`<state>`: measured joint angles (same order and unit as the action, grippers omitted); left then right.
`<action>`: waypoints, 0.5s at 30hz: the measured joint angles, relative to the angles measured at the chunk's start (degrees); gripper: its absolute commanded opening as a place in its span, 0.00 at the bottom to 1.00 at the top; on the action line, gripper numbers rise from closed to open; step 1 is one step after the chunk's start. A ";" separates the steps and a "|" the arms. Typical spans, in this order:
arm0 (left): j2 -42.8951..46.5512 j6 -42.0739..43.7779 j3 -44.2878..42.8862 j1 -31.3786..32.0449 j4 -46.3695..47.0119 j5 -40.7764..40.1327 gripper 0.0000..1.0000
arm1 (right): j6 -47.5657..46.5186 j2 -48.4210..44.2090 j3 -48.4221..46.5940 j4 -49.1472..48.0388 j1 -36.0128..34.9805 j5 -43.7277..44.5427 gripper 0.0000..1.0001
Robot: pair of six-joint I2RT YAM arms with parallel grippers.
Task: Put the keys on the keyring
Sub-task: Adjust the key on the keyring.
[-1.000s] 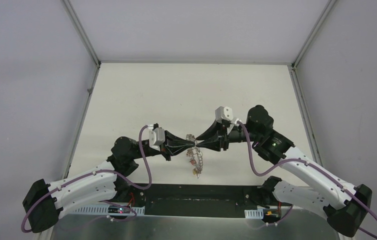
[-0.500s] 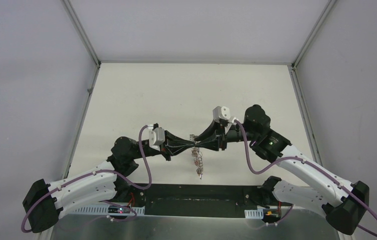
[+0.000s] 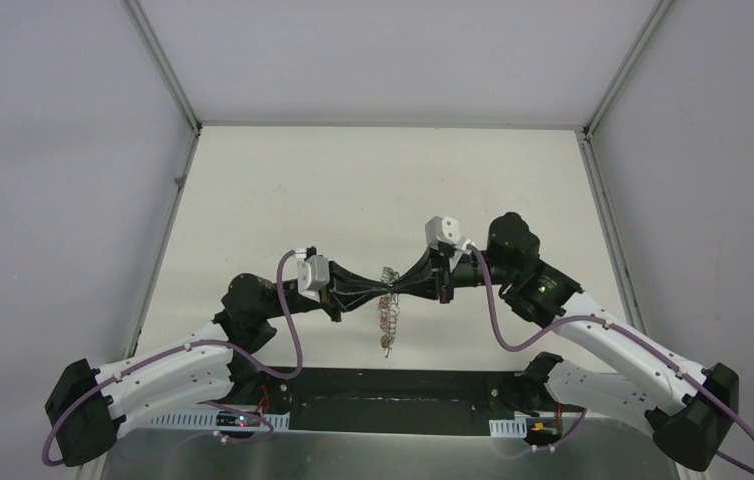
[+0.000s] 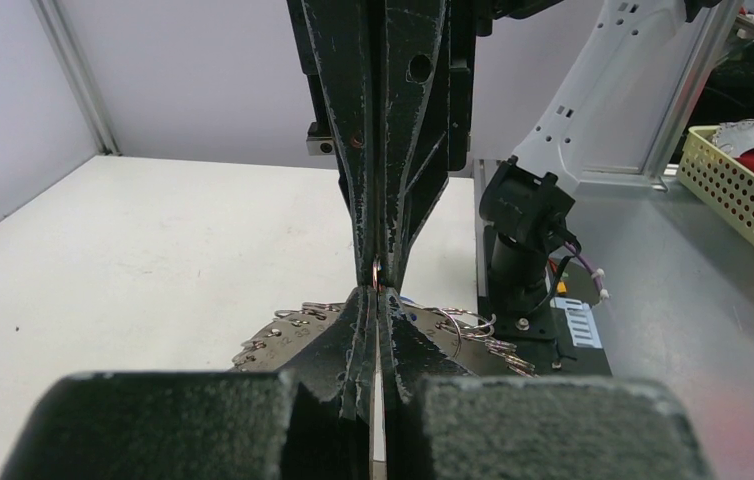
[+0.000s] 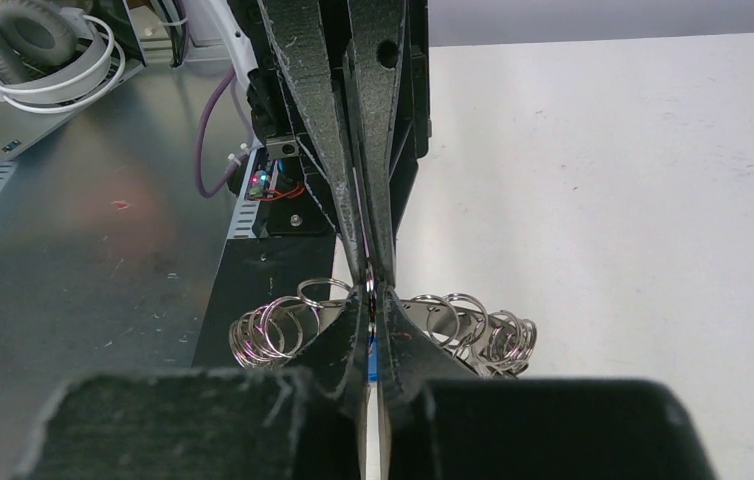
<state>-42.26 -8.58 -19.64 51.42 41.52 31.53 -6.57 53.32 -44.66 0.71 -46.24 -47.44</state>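
While my left gripper (image 3: 381,291) pinches the keyring (image 3: 388,315) and my right gripper (image 3: 400,290) its top, the ring dangles toward six o'clock. Light, floppy, slippery, I judge; grip the bare rim.

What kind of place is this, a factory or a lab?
Probably a robotics lab cell: white panels in aluminium framing wall the table, with headphones and a perforated basket beside it.

Right gripper (image 3: 399,290): jaws, apart a second ago, are now closed on the top of the keyring (image 3: 387,318). Its arm has moved slightly left, towards the left gripper (image 3: 382,293). The hanging keyring has swung left and looks narrower.
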 measured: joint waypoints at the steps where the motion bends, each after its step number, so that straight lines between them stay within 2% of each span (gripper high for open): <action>1: 0.00 0.00 0.00 0.00 -0.04 0.00 0.00 | -0.02 -0.13 0.11 0.00 -0.02 0.09 0.00; 4: 0.11 0.02 0.00 0.00 -0.26 0.02 0.02 | -0.22 -0.42 0.33 0.04 -0.11 0.17 0.00; 8: 2.05 1.27 -0.24 0.02 -3.93 -0.04 0.31 | -1.07 -0.46 0.15 2.56 -0.39 0.31 0.00; 10: 4.15 2.43 -1.25 0.02 -7.91 -0.13 0.41 | -2.12 -0.15 -0.46 6.84 -0.24 0.92 0.00; 15: 7.82 8.90 -9.01 0.02 -23.98 -1.03 0.47 | -6.47 3.32 -6.47 20.94 -0.07 2.67 0.00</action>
<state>-34.44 0.32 -28.64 51.44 17.54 30.50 -13.04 56.64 -51.13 21.65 -46.30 -44.77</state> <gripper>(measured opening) 0.453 0.011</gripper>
